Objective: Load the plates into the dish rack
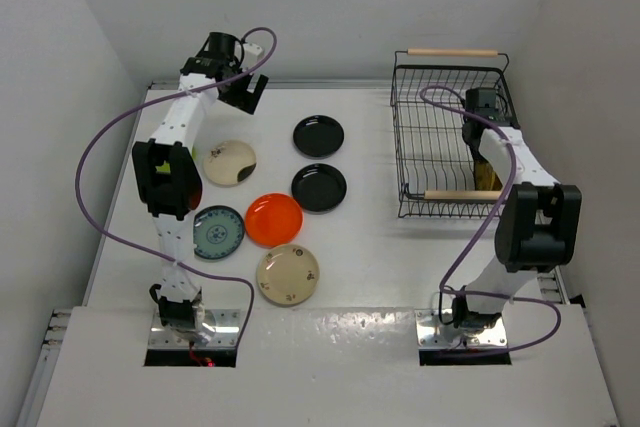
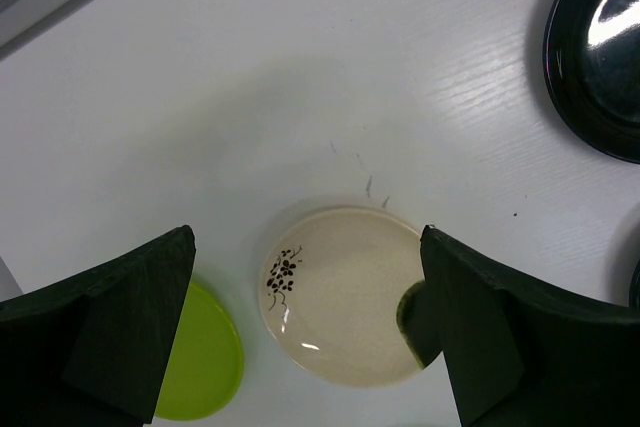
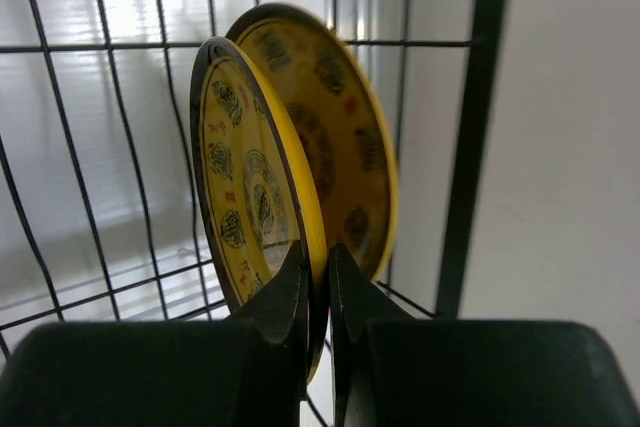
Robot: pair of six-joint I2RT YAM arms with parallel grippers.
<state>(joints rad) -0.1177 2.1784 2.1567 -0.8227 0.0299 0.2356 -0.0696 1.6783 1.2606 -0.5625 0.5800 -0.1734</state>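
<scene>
My right gripper [image 3: 318,257] is shut on the rim of a gold-brown patterned plate [image 3: 250,177], held upright on edge inside the dish rack [image 1: 440,147]. A second gold-brown plate [image 3: 345,137] stands just behind it by the rack's wires. My left gripper [image 2: 308,239] is open and empty, high above a cream plate [image 2: 345,292] with a black flower sprig. A lime green plate [image 2: 205,367] lies beside that, partly hidden by a finger. In the top view, two black plates [image 1: 318,135] [image 1: 319,187], an orange-red plate [image 1: 273,219], a teal plate [image 1: 218,232] and another cream plate [image 1: 288,274] lie on the table.
The rack has two wooden rod handles [image 1: 452,51] and stands at the back right, near the right wall. Purple cables loop from both arms. The left arm's body covers most of the lime green plate in the top view.
</scene>
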